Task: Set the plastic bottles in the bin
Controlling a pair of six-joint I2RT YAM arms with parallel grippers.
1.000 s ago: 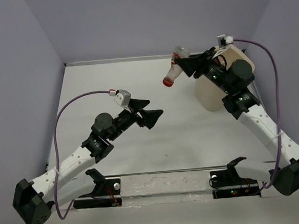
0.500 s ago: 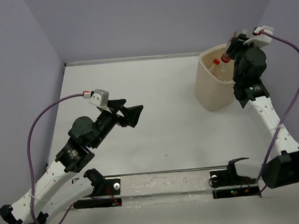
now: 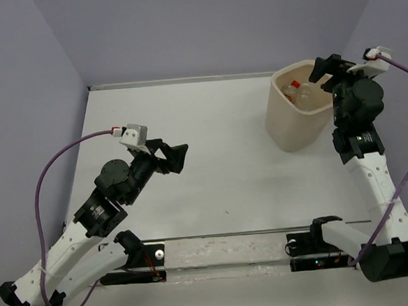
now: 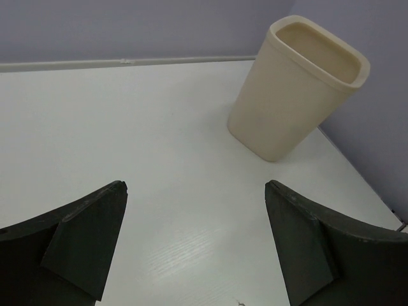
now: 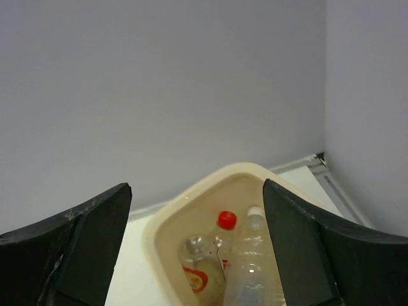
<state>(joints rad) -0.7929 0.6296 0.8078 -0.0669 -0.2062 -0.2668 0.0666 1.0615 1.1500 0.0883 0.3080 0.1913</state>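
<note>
Collision risk centres on the right gripper (image 5: 196,191), whose fingers stand wide apart and empty, directly above the bin (image 5: 167,220). The plastic bottles (image 5: 213,255) lie inside it, below and between those fingers; no bottle is visible outside it, so the task appears complete. A retreat that dips before clearing could hook a fingertip on the rim and tip the bin, spilling its load. The left gripper (image 4: 194,185), also spread and empty, faces the bin ahead and right of its fingers, well apart; a forward sweep could knock it.
</note>
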